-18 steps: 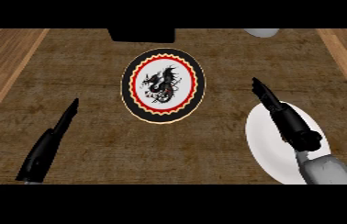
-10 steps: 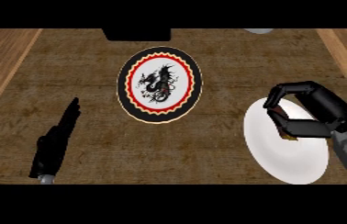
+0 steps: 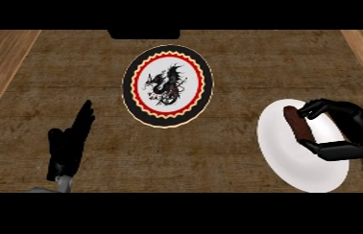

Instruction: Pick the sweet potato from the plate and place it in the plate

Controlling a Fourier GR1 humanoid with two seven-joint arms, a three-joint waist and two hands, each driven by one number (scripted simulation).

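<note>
Sweet potato (image 3: 296,122) is lying on the upper left part of the white plate (image 3: 284,156) at the right side of the counter, a dark reddish-brown oblong pointing up and down in the head view. The right hand (image 3: 333,127) is closing around it from the right: the fingers are curling onto its upper end and the thumb is reaching in toward its lower end, so the hand is pinching it, though whether the thumb is truly touching is hard to tell.

The likely trouble is the end-to-end pinch. Held only by its 2 tips, the potato could be pivoting or rolling out as it rises, and it could be sliding on the smooth plate if the thumb is not yet seated. The carry to the dragon plate (image 3: 167,86), well apart to the left, is a long crossing, so a tilted hold could be worsening on the way.

Compared with 0.5 s ago, the right hand is sitting further right, uncovering the potato. Left hand (image 3: 71,144) is resting at the lower left with fingers straight and relaxed, holding nothing, much as before. A dark block (image 3: 143,33) is sitting at the counter's far edge.
</note>
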